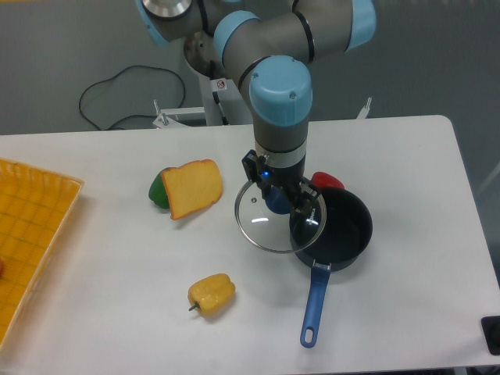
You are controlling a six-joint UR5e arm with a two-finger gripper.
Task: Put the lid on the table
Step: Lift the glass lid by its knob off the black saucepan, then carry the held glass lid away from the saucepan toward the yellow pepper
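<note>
In the fixed camera view we see the gripper (279, 195) hanging straight down from the arm, its jaws closed on the dark blue knob of the lid (269, 223). The lid is a round disc of clear glass with a thin silver rim, so it has no long axis of its own; its face is turned upward and slightly toward us, the knob on top. It looks tilted rather than level, with its right edge overlapping the rim of the pot (340, 226) and its left part out over the bare table (406, 156). That left edge is held clear of the tabletop. Through the glass we make out the white surface and part of the pot's rim.

The pot sits just right of the jaws, dark and open, with its blue handle (314, 303) running toward the near edge of the table. A red piece (326, 180) peeks out behind the pot, just right of the gripper. Left of the jaws lies a slice of toast (191, 187) leaning on a green item (158, 190). A yellow pepper (211, 294) rests nearer to us and to the left, well apart from the lid. The yellow tray (31, 234) sits at the far left.
</note>
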